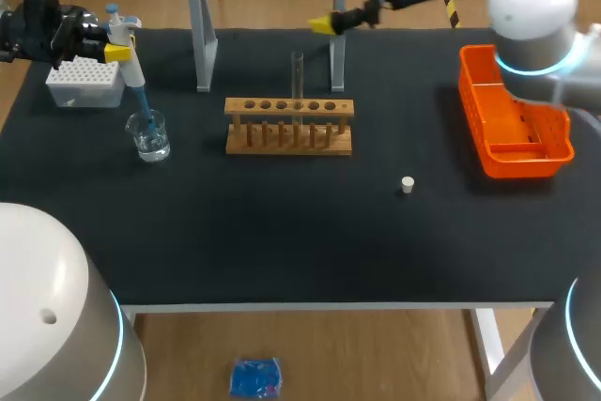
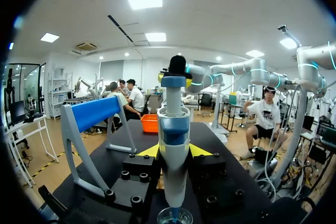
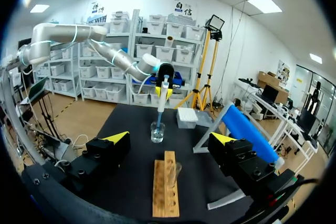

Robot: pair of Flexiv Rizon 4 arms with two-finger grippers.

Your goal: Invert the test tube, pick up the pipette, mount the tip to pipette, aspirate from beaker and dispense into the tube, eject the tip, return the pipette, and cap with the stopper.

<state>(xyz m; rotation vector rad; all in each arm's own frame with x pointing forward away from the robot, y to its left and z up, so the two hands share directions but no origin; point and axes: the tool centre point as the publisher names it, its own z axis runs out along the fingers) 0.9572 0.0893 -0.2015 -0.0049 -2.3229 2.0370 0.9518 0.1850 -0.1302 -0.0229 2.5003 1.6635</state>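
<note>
Two arms share the bench. At the table's ten o'clock, our left gripper is clamped on the pipette, whose blue tip dips into the water-filled beaker, which sits at five o'clock of the tip box. At centre, the test tube stands upright, mouth up, in the wooden rack. The white stopper lies loose at the rack's four o'clock, and the orange basket is at its three. Our right gripper hangs above the rack's one o'clock, fingers spread wide and empty. We judge aspiration to be under way. The risk is a slanted lift catching the beaker's rim and tipping it, or the tip missing the narrow tube mouth and dripping onto the mat.
</note>
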